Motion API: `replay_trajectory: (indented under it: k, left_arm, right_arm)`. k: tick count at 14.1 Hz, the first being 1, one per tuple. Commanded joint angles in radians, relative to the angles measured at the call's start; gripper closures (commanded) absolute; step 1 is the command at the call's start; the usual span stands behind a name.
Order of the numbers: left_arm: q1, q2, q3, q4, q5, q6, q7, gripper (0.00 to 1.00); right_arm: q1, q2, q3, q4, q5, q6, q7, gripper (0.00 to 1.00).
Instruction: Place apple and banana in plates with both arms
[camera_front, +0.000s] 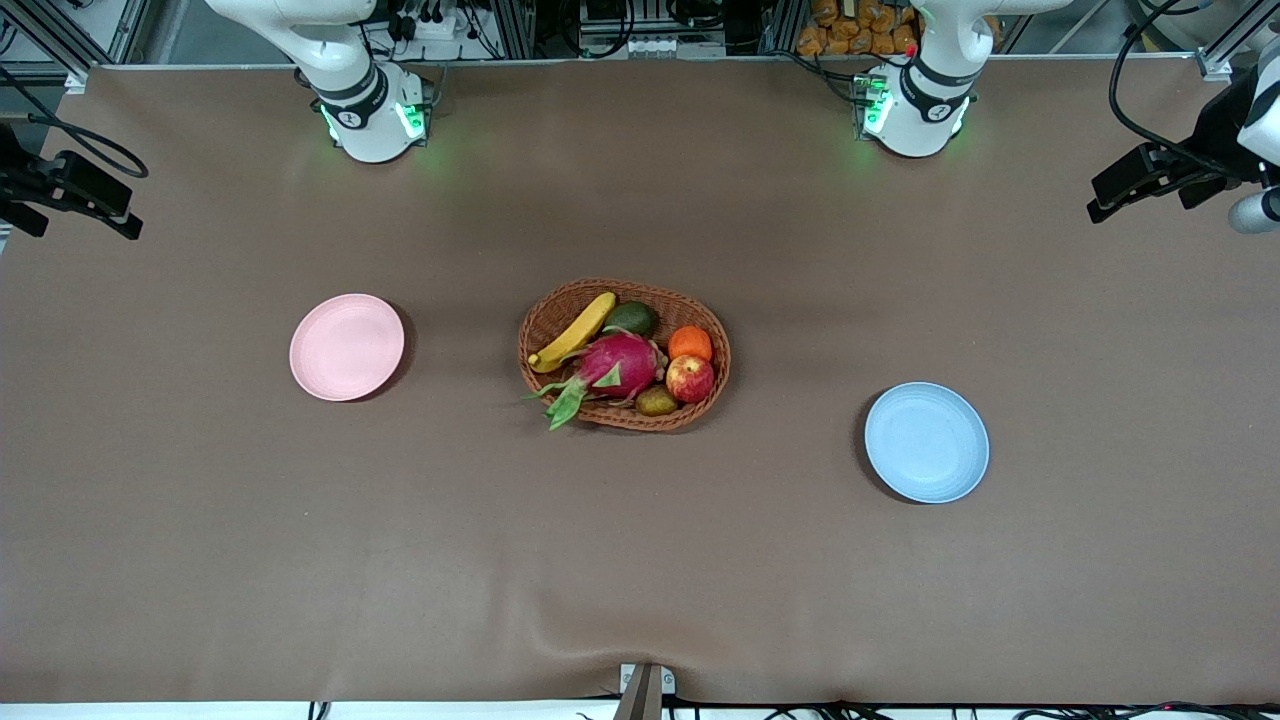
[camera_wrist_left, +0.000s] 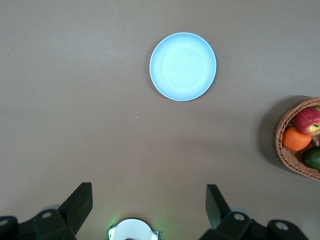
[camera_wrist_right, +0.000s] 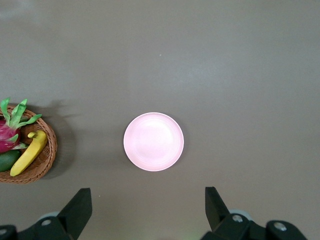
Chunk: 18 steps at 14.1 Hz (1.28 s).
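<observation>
The red and yellow apple (camera_front: 690, 379) lies in a wicker basket (camera_front: 545, 315) at mid table, on the side toward the left arm's end. The yellow banana (camera_front: 573, 332) lies in the same basket, toward the right arm's end. The pale pink plate (camera_front: 346, 347) and the light blue plate (camera_front: 926, 442) are both empty. My left gripper (camera_wrist_left: 148, 186) is open and empty, high over the table, with the blue plate (camera_wrist_left: 183, 66) and the apple (camera_wrist_left: 308, 120) below. My right gripper (camera_wrist_right: 147, 189) is open and empty, high over the pink plate (camera_wrist_right: 153, 141), with the banana (camera_wrist_right: 29, 153) in view.
The basket also holds a magenta dragon fruit (camera_front: 620, 365), an orange (camera_front: 690, 342), an avocado (camera_front: 632, 318) and a kiwi (camera_front: 656, 401). Brown cloth covers the table. Dark hardware with cables hangs over each end of the table (camera_front: 75, 190) (camera_front: 1150, 180).
</observation>
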<state>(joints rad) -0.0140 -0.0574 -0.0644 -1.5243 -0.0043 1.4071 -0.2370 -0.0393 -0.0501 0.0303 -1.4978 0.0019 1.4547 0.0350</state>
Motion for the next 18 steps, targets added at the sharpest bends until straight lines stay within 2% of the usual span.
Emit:
replay_trajectory:
  k: [1, 18]
  left_arm:
    - [-0.003, 0.013, 0.002, 0.024, 0.006, -0.022, 0.01, 0.0]
    - [-0.009, 0.011, -0.014, 0.003, 0.006, -0.023, 0.005, 0.0]
  right_arm:
    - [-0.007, 0.01, 0.005, 0.022, -0.006, -0.013, 0.017, 0.0]
    - [-0.005, 0.01, 0.005, 0.022, -0.005, -0.016, 0.017, 0.0]
